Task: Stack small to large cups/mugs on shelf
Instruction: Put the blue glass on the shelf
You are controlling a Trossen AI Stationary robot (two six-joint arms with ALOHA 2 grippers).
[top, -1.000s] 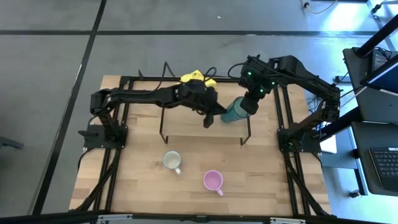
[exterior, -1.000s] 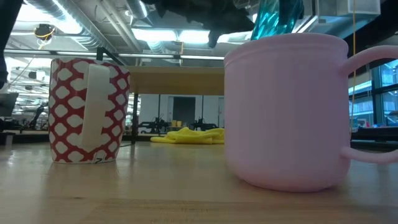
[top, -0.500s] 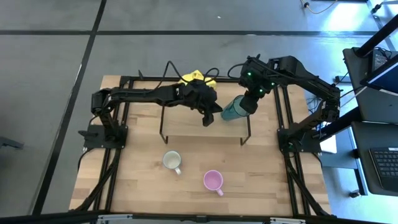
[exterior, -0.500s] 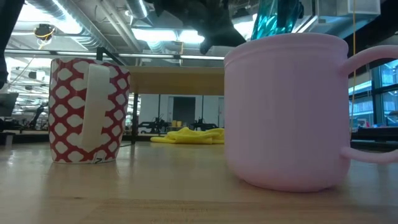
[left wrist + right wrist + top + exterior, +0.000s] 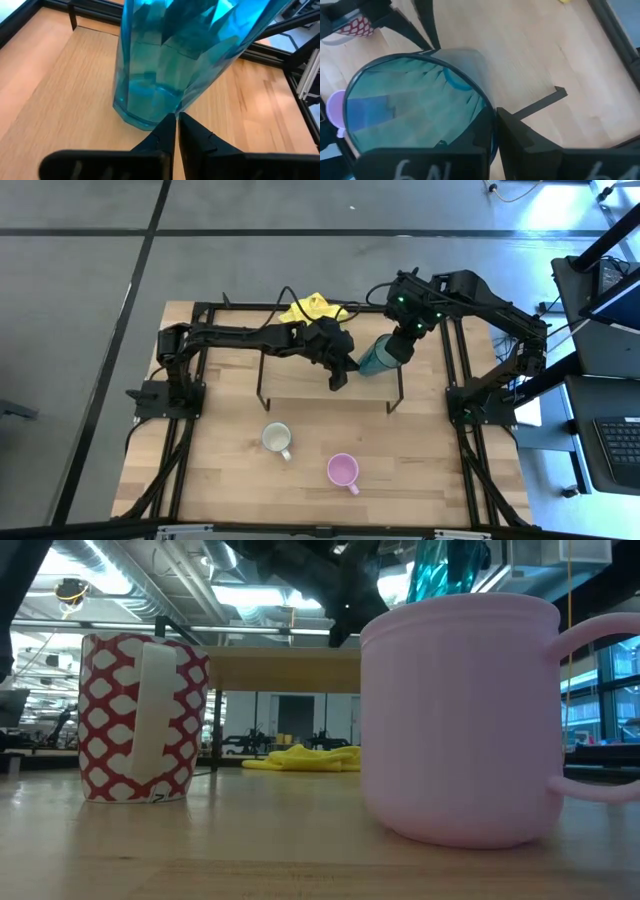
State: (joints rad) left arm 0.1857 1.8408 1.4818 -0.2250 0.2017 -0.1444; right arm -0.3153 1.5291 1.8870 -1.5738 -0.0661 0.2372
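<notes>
Gripping the teal cup (image 5: 378, 356) by its rim at the right end of the shelf (image 5: 300, 380), the right gripper (image 5: 495, 127) is placing the first vessel while the left gripper (image 5: 177, 131), fingers pressed together, is nudging its base, leaving the red-patterned mug (image 5: 277, 439) and pink mug (image 5: 343, 471) waiting on the table (image 5: 210, 470).

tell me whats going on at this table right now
The right gripper holds the teal cup by its rim, tilted, over the right end of the shelf. The left gripper sits right beside the cup's base with its fingers shut and nothing between them. The white mug and the pink mug stand on the table in front of the shelf, not yet placed on it. A yellow cloth lies behind the shelf.
</notes>
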